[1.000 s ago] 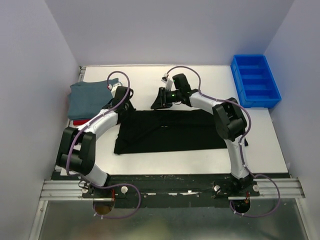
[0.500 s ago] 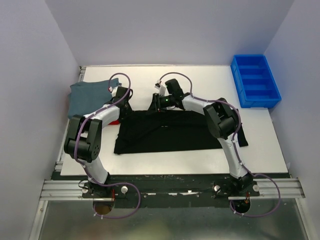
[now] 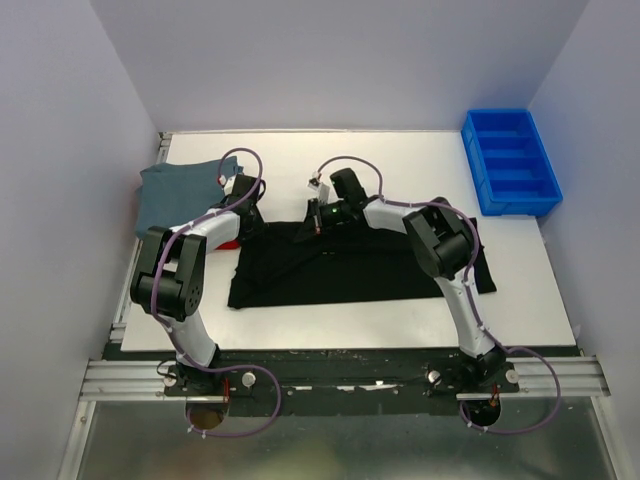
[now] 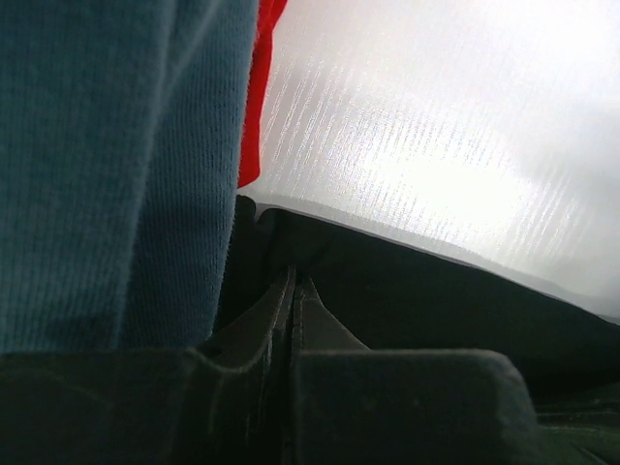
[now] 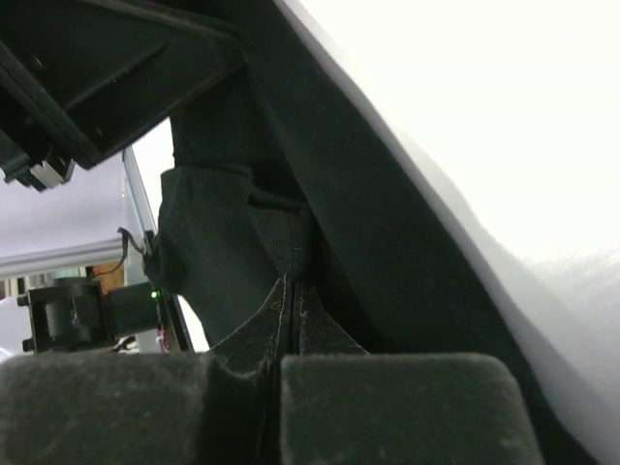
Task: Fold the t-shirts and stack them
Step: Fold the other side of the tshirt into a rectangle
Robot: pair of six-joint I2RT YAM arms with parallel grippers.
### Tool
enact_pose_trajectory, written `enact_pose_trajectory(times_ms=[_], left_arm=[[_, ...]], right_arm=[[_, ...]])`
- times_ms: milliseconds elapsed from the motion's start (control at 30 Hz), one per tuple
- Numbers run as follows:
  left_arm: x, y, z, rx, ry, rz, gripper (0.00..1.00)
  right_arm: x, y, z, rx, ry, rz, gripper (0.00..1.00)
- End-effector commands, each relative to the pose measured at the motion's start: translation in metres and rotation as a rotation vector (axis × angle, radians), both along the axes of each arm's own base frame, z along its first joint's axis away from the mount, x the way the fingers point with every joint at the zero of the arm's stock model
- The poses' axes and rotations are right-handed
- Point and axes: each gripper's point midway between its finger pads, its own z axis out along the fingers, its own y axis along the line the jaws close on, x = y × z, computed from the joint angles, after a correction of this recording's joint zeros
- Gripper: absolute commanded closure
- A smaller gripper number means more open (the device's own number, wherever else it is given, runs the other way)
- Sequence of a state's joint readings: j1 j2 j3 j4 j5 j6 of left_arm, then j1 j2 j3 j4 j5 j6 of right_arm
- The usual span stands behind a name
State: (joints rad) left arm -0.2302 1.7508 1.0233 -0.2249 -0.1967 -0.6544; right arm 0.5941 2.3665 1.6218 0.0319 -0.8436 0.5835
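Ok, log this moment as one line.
left gripper: shut on black t-shirt | right gripper: shut on it | grey-blue t-shirt: atop red t-shirt

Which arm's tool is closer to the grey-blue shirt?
Left. The left tool sits right beside the grey-blue shirt; the right tool is farther off, on the black shirt.

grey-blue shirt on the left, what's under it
A red t-shirt lies under the grey-blue t-shirt; only a strip of it shows at the edge. The rest of it, and anything else below, is covered.
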Motion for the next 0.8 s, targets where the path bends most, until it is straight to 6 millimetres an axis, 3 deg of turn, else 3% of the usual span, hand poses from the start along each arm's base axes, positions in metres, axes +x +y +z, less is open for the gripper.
enact_pose_trajectory(times_ms=[0, 333, 633, 700, 767], left_arm=[[0.001, 0.005, -0.001, 0.017, 0.006, -0.003, 0.94], [0.0, 0.007, -0.003, 0.019, 0.013, 0.006, 0.93], [0.002, 0.01, 0.001, 0.023, 0.005, 0.011, 0.93], [0.002, 0.011, 0.001, 0.026, 0.004, 0.015, 0.94], [0.003, 0.011, 0.002, 0.028, 0.001, 0.014, 0.94]], right_arm=[[-0.017, 0.0, 0.033, 0.074, -0.044, 0.062, 0.99], [-0.071, -0.032, 0.042, 0.105, -0.023, 0.086, 0.95], [-0.122, -0.069, 0.017, 0.046, 0.046, 0.072, 0.9], [-0.133, -0.077, 0.015, 0.038, 0.058, 0.069, 0.84], [-0.143, -0.084, 0.013, 0.022, 0.061, 0.063, 0.65]])
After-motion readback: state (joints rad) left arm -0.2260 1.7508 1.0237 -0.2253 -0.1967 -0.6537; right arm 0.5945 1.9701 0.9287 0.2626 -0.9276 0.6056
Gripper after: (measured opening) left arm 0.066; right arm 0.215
